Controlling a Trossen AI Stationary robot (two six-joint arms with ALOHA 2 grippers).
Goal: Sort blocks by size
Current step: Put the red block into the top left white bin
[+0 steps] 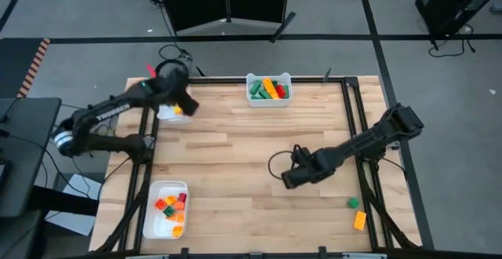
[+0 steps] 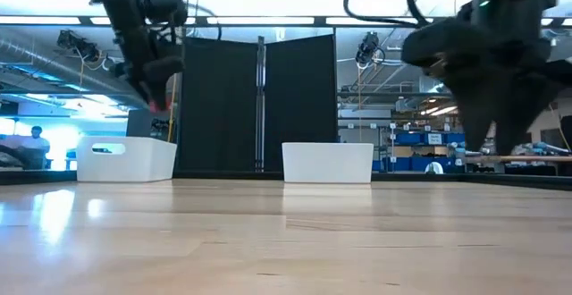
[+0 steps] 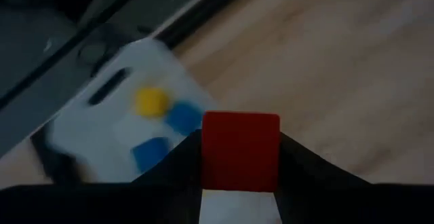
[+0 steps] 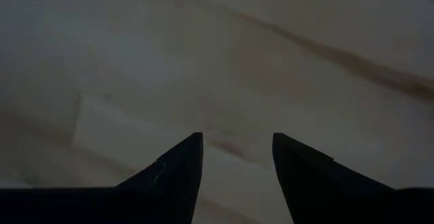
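Observation:
My left gripper [image 3: 241,142] is shut on a red block [image 3: 241,151] and hangs above the white tray [image 1: 166,114] at the table's far left, which holds a yellow block [image 3: 151,102] and blue blocks [image 3: 183,117]. In the low view the red block [image 2: 161,105] shows high above the table. My right gripper [image 1: 289,178] stands open over bare wood right of centre, nothing between its fingers [image 4: 178,166]. A green block [image 1: 354,203] and an orange block [image 1: 360,220] lie flat on the table near the right front corner. My left gripper pinches the red block by two opposite sides [image 3: 205,157] between its two fingers. The fingers slant down from the table's left side. The block is lifted clear, above the far-left tray.
A white tray [image 1: 269,99] at the far middle holds green, yellow, orange and red blocks. Another white tray [image 1: 154,212] at the near left holds several small blocks. Black frame rails [image 1: 354,125] run along the table's sides. The middle of the table is bare wood.

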